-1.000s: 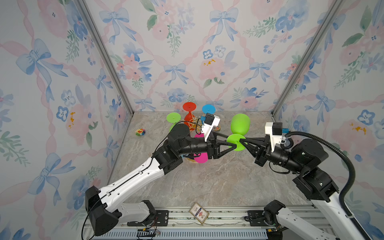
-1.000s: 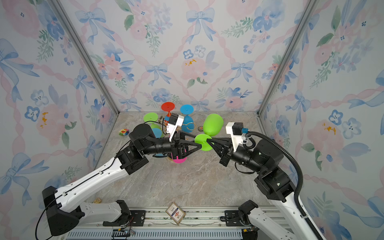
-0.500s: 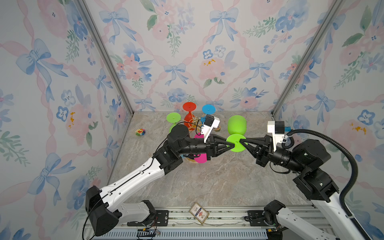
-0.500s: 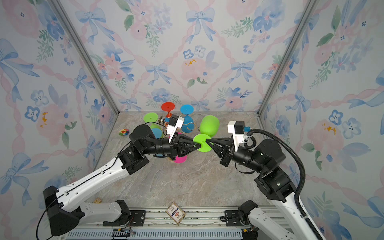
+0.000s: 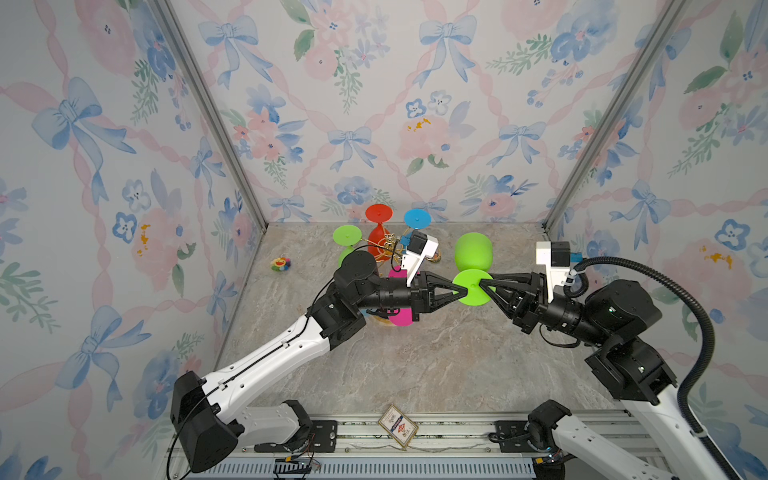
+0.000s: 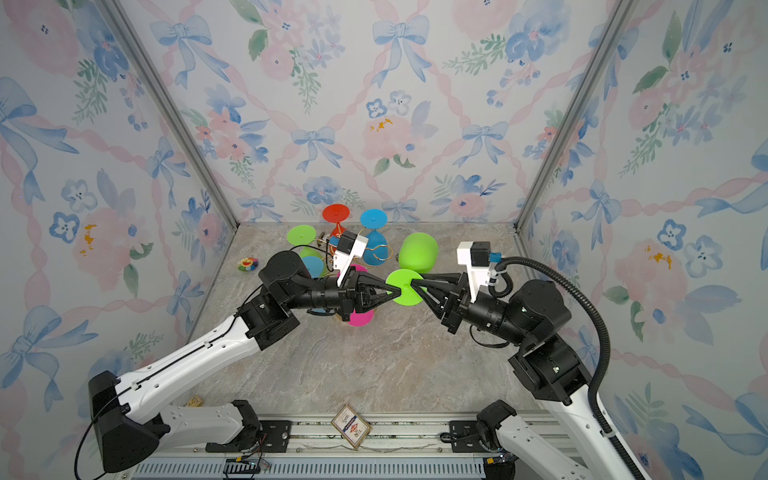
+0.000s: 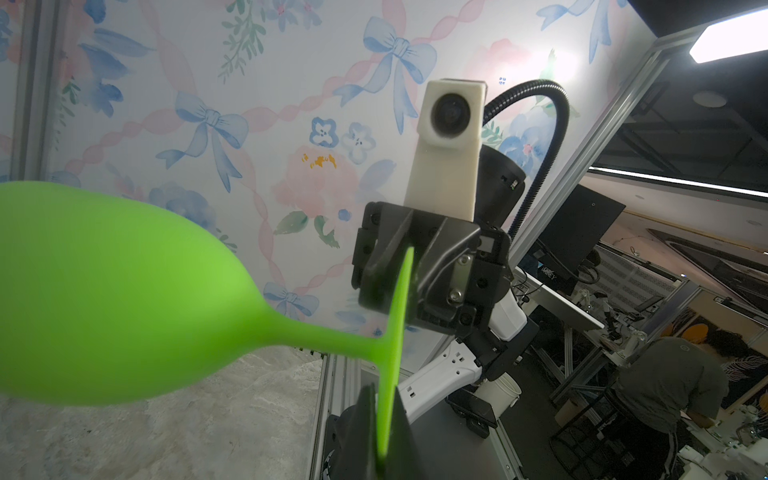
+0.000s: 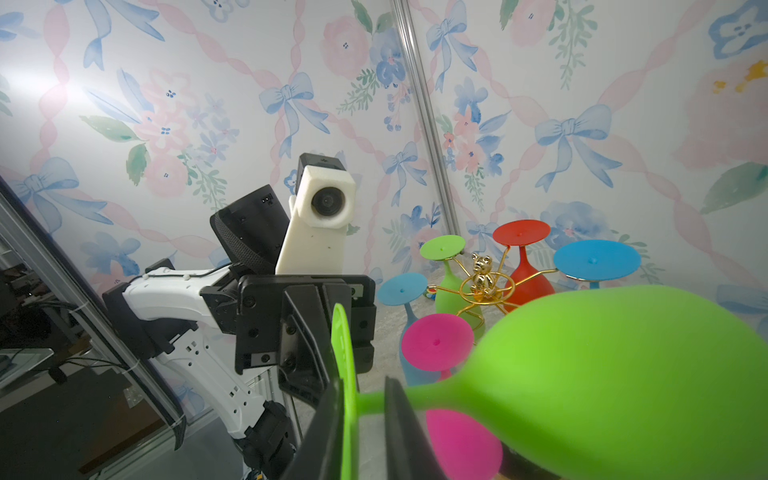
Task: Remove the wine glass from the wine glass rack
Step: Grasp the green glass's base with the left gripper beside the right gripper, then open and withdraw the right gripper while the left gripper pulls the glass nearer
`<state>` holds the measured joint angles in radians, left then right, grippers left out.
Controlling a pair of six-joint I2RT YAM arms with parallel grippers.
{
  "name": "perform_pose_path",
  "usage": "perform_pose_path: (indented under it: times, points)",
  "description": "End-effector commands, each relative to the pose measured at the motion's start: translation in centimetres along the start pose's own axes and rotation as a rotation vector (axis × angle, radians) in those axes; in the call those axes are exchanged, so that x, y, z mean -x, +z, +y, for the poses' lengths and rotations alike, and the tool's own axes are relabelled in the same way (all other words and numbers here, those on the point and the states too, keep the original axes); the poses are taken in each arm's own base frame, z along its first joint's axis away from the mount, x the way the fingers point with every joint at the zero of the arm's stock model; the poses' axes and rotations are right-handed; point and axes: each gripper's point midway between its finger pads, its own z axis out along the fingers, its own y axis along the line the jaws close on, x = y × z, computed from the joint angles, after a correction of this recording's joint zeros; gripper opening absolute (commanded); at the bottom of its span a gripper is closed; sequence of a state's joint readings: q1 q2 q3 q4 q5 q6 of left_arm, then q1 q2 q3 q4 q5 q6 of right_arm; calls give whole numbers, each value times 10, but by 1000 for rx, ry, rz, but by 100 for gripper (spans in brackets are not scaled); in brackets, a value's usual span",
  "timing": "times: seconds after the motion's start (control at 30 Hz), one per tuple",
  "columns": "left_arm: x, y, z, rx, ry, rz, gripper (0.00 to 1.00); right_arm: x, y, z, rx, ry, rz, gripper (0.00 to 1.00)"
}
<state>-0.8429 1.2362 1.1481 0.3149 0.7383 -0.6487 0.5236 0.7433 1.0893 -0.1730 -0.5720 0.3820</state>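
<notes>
A green wine glass (image 5: 473,251) hangs in the air on its side, right of the wine glass rack (image 5: 388,249), free of it. Its bowl (image 7: 104,291) points to the back wall. My left gripper (image 5: 459,292) is shut on the rim of its round foot (image 6: 405,286), which shows pinched between the fingers in the left wrist view (image 7: 384,415). My right gripper (image 5: 484,284) meets the foot from the other side. Its jaws (image 8: 365,399) stand slightly apart, straddling the rim, one finger (image 8: 328,415) against the foot. The gold wire rack (image 8: 482,286) carries several coloured glasses.
On the rack hang red (image 5: 379,214), blue (image 5: 417,218), green (image 5: 347,235) and pink (image 5: 401,316) glasses, close behind my left arm. A small colourful toy (image 5: 280,263) lies near the left wall. A card (image 5: 397,426) sits on the front rail. Flowered walls close three sides.
My left gripper has closed on the green glass's foot. The right gripper's jaws, shut on it before, have parted a little. The glass has shifted slightly.
</notes>
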Motion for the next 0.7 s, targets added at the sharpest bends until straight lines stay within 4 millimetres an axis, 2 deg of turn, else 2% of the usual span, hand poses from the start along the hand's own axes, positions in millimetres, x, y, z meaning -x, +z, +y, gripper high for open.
perform_pose_path:
  times: [0.0, 0.07, 0.23, 0.33, 0.43, 0.57, 0.67]
  points:
    - [8, -5, -10, -29, 41, -22, 0, 4, -3, 1, 1, 1, -22, 36]
    - [9, -7, -8, -12, 59, -21, 0, 7, -6, 3, -7, 4, -25, 48]
    - [7, -14, 9, 127, 143, 9, 0, 17, -18, 1, -77, 24, -43, 66]
    - [7, -18, 7, 140, 199, 15, 0, 25, -28, -8, -174, 40, -59, 76]
    - [3, -16, 1, 126, 262, 41, 0, 35, -40, -23, -308, 76, -69, 80]
    - [-12, -5, -9, 119, 397, 90, 0, 44, -57, -51, -506, 159, -62, 80]
    - [-24, 5, -6, 185, 510, 146, 0, 44, -65, -66, -594, 224, -42, 79]
